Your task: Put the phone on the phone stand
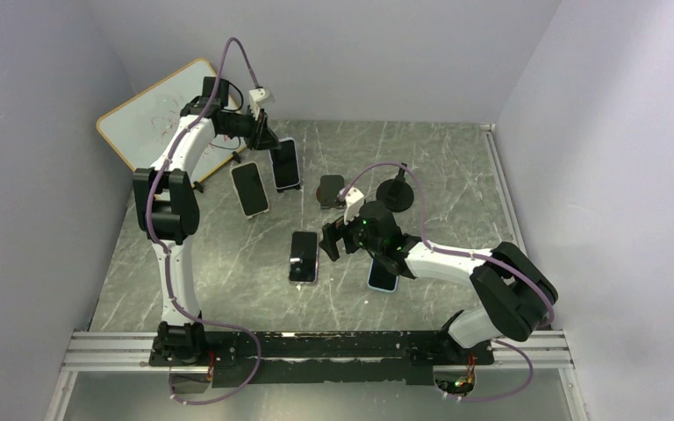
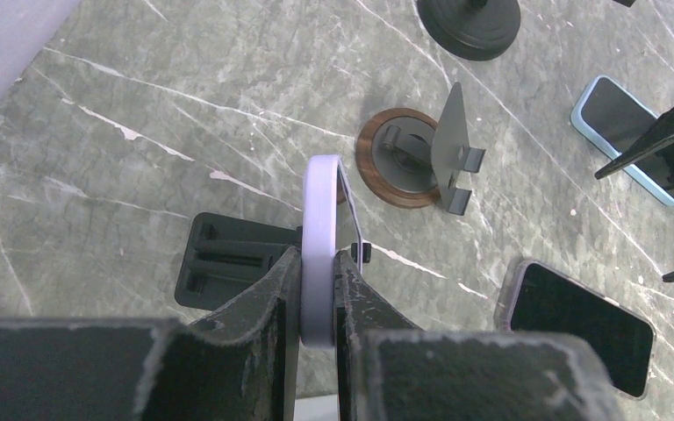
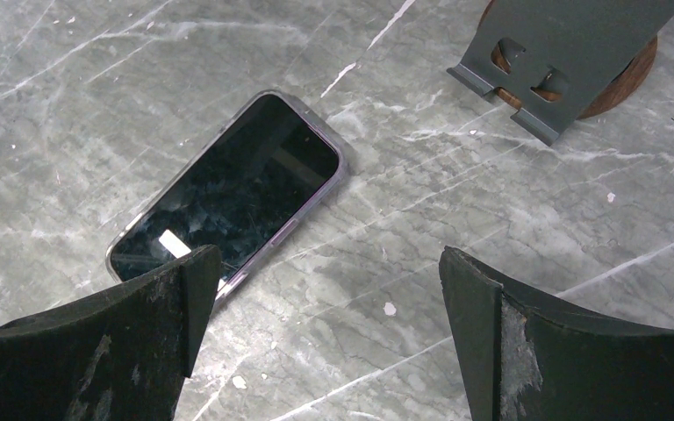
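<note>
Left gripper (image 2: 319, 263) was clamped across the faces of the pale lilac-cased phone (image 2: 320, 197), holding it edge-on above the grey marble-patterned table (image 2: 140, 132). In the left wrist view the black slotted plastic phone stand (image 2: 224, 263) sat just under and behind the phone, lower centre of frame. I could not tell whether the two touched. Right gripper (image 3: 329, 267) was spread wide on nothing, over a dark-screened phone in a clear purple-tinted case (image 3: 228, 197) lying flat.

Risks, as I judged them:
- The pinch sat near one end, so the phone could pivot in the pads on meeting the stand.
- The stand looked light, and a sideways nudge might push it away rather than seat the phone.
- Letting go before the lower edge found a slot would drop the phone flat.
- The round wooden-based stand with a grey metal plate (image 2: 408, 162) stood near, upper centre, where a wide swing could clip it.
</note>
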Action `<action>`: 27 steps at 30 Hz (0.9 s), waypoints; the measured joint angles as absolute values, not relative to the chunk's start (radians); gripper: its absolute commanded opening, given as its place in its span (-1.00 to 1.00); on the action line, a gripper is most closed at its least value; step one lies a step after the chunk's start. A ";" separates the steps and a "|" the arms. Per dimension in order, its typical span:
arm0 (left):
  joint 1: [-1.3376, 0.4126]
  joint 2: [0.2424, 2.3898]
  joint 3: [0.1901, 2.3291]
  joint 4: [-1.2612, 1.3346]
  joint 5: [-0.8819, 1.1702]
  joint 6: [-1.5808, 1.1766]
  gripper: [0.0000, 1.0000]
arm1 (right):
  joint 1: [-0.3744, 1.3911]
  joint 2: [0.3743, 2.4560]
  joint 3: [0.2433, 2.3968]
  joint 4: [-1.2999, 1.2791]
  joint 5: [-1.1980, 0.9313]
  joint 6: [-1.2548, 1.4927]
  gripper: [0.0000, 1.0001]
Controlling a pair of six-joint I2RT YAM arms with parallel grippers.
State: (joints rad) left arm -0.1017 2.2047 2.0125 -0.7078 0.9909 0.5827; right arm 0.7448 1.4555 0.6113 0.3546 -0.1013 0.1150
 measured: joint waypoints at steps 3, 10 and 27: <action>-0.102 2.209 2.012 -0.708 0.991 0.583 -0.90 | 0.745 1.456 0.611 0.355 -0.101 0.115 1.00; -0.102 2.210 1.977 -0.688 0.996 0.582 -0.90 | 0.745 1.456 0.611 0.355 -0.101 0.115 1.00; -0.094 2.225 1.998 -0.704 1.016 0.643 -0.16 | 0.745 1.456 0.611 0.355 -0.101 0.115 1.00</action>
